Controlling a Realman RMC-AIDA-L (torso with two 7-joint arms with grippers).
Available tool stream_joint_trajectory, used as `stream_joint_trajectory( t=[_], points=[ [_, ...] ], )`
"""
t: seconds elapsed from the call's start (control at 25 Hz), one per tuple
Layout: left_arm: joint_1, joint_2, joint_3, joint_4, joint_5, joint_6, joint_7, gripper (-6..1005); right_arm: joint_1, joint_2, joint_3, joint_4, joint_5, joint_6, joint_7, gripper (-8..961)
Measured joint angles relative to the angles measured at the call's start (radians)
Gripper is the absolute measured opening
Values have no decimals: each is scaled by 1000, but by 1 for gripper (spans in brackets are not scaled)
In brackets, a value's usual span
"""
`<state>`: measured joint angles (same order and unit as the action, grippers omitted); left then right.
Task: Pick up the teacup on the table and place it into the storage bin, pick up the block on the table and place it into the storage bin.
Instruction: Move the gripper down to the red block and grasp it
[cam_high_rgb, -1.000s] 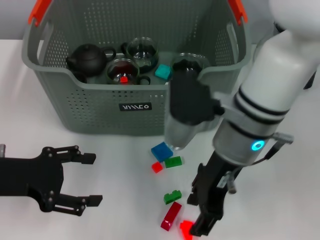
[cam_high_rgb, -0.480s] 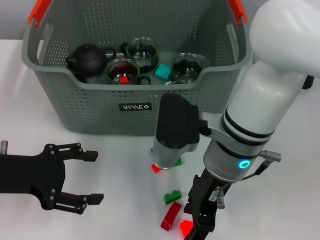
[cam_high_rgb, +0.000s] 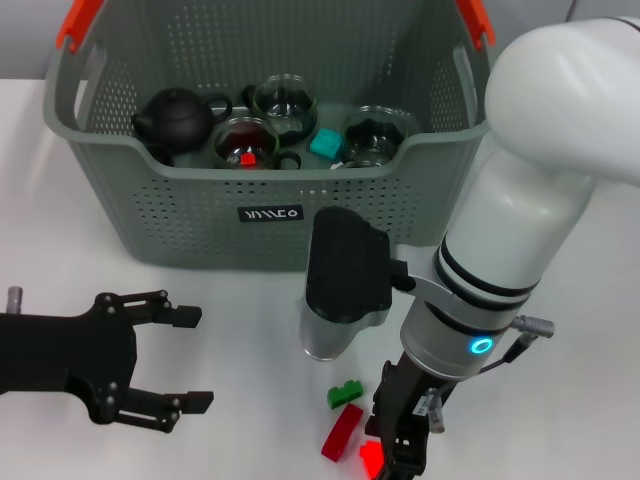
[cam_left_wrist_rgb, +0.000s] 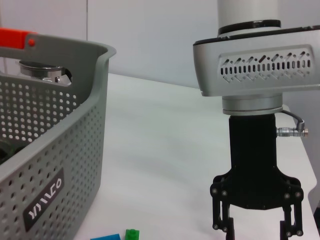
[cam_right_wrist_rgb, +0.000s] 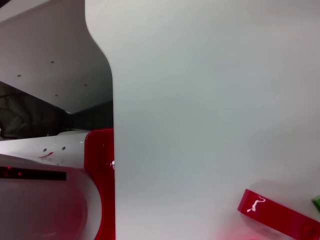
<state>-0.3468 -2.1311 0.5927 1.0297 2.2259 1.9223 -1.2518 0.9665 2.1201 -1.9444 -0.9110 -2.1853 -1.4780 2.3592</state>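
– Three glass teacups sit inside your storage bin, beside a black teapot and a teal block. One of those cups also holds a small red block. Where are your arms?

– Your right gripper hangs low over the white table, in front of the bin and near the front edge of the head view. The left wrist view shows its jaws released, with bare table showing between them, though the very tips fall outside that picture.

– And what blocks do you have around it?

– You have a small red block just beside that gripper, on its left. A long red block lies a little further left, and a green block lies just behind it, toward the bin. None of them is held. The black camera housing on the right wrist covers the patch of table right in front of the bin. From the left wrist you can see a blue block and another green one down by the bin wall.

– And your left side?

– Your left gripper rests over the table well to the left of the blocks, in front of the bin. Its jaws are spread wide and it grasps nothing.
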Motion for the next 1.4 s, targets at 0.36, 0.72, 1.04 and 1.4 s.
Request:
stream_joint_trajectory(
  t=[0.36,0.72,1.04,1.4],
  points=[
    [-2,-2,5,-20,1,-6,11,918,-12,0,-19,0,1,24,1,678],
    [-3,-1,5,-24,1,-6,11,917,-17,0,-59,-11,1,58,4,632],
    [-3,-1,4,-24,1,-6,11,917,-12,1,-63,-12,0,60,7,590],
    [-3,-1,6,-23,1,-6,11,917,-8,1,-73,-13,-4,64,12,544]
  ],
)
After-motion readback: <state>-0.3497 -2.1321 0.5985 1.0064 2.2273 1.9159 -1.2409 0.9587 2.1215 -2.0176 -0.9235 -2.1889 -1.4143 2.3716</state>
